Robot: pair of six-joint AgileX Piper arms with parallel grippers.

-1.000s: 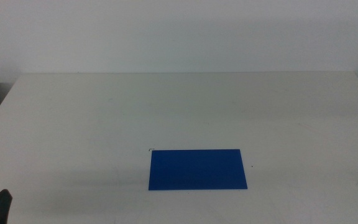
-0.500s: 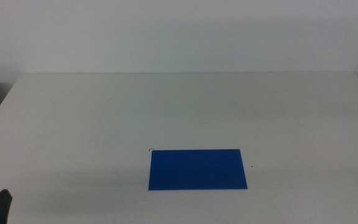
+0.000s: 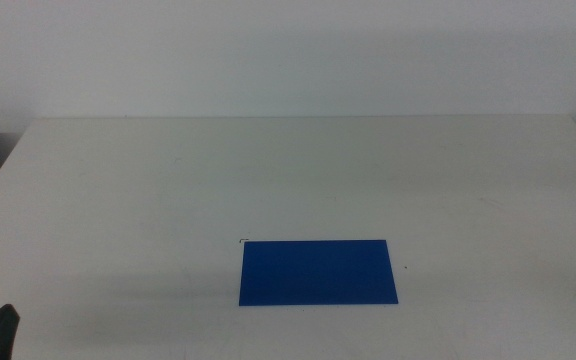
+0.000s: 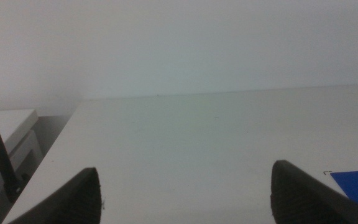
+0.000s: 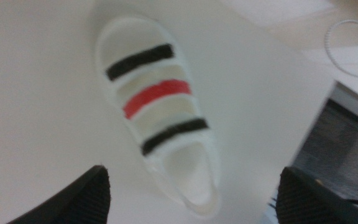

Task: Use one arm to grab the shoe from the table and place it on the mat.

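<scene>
- White with black and red straps, the shoe (image 5: 159,118) is lying on the table (image 5: 36,124) near its edge, out of the middle view.
- The right gripper (image 5: 191,193) is coming down over it, jaws spread wide and empty, the grasp not yet begun.
- The mat (image 3: 318,271) is sitting bare.
- The right gripper has moved lower over the last second, and the left gripper (image 4: 185,193) is waiting low at the table's left edge, open and empty.
</scene>
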